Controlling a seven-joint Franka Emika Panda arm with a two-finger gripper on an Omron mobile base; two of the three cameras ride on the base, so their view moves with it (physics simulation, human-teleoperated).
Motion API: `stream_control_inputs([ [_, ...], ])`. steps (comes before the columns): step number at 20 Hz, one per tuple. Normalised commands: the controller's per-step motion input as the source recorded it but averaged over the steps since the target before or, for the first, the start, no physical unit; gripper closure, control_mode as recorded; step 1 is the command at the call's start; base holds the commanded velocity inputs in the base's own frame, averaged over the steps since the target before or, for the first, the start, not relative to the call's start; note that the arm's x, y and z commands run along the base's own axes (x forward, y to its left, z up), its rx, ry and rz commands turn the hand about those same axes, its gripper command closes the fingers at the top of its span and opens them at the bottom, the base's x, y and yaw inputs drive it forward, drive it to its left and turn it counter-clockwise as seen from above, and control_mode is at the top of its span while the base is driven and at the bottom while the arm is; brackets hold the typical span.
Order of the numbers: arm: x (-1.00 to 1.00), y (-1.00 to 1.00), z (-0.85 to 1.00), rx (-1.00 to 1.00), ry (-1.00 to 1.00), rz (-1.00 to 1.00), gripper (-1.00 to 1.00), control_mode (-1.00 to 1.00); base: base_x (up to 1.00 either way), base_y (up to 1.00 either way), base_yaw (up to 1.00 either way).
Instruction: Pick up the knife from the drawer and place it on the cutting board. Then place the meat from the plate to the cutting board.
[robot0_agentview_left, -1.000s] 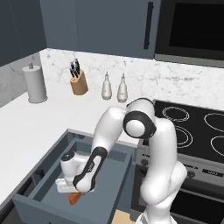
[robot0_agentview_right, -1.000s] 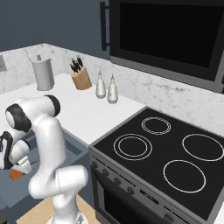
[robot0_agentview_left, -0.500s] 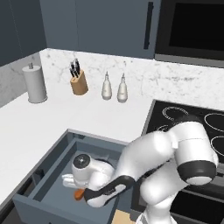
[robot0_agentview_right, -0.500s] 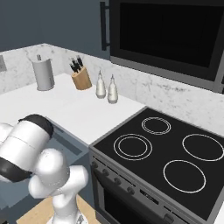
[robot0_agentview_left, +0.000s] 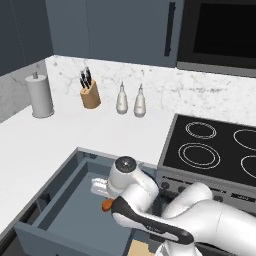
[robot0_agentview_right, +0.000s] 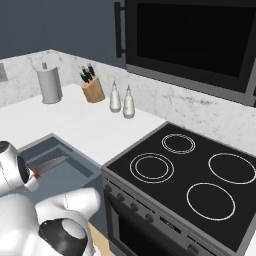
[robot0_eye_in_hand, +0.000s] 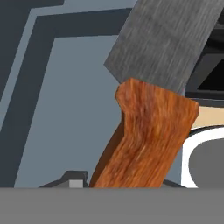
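Kitchen bench, drawer (robot0_agentview_left: 60, 210) open: knife (robot0_eye_in_hand: 148, 109) lifted above drawer floor.
Gripper (robot0_eye_in_hand: 131, 186) closes narrowly on the orange handle; blade tilts outward, so a loose pinch risks rotation or dropping back into the drawer.

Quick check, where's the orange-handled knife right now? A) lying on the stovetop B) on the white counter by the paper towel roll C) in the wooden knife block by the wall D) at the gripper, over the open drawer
D: in the hand view the knife sits right at the gripper, its orange handle running down to the fingers, with the open drawer behind it.
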Motion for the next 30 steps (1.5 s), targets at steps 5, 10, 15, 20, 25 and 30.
stream_control_inputs([
  [5, -0.19, -0.58, 0.55, 0.04, 0.01, -0.09, 1.00, -1.00, 0.00, 0.00, 0.00],
  [10, -0.08, -0.51, 0.83, 0.03, 0.13, -0.13, 1.00, -1.00, 0.00, 0.00, 0.00],
  [15, -0.10, -0.23, 0.42, 0.00, 0.11, -0.03, 1.00, 1.00, -0.23, -0.19, 0.00],
  [20, 0.00, 0.00, 0.00, 0.00, 0.00, 0.00, 1.00, 1.00, -0.90, -0.44, 0.00],
  [25, 0.00, 0.00, 0.00, 0.00, 0.00, 0.00, 1.00, 1.00, -0.85, -0.11, 0.00],
  [30, 0.00, 0.00, 0.00, 0.00, 0.00, 0.00, 1.00, 1.00, -0.76, 0.00, 0.00],
])
